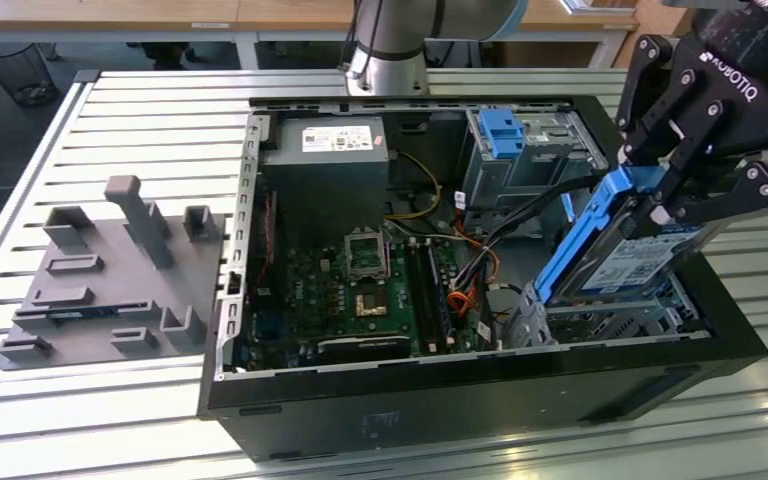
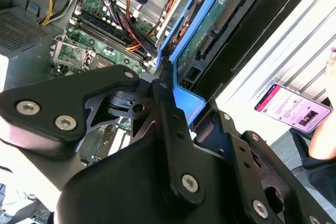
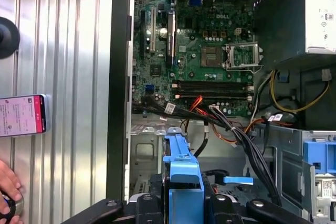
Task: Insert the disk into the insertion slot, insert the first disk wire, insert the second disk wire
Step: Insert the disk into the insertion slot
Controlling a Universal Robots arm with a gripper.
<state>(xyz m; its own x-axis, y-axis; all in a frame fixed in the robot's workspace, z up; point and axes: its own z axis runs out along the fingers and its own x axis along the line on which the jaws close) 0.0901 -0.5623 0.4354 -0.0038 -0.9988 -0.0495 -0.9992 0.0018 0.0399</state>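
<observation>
While the tool [image 1: 664, 205] clamps the tilted disk [image 1: 635, 262], both wrist views show a phone [image 2: 293, 107] [image 3: 22, 115].

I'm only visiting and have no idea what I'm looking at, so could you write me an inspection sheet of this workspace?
Surface: slatted metal table, holding an open computer case.
Job's things: the disk, tilted steeply, lower end at the insertion slot, not seated.
Clutter: grey fixture block beside the case; phone on the table.
Grippers: gripper shut on the disk's blue frame.
Cables: black and orange wires loose over the motherboard.
Surroundings: a person's hand near the phone; wire bin on the floor.
</observation>
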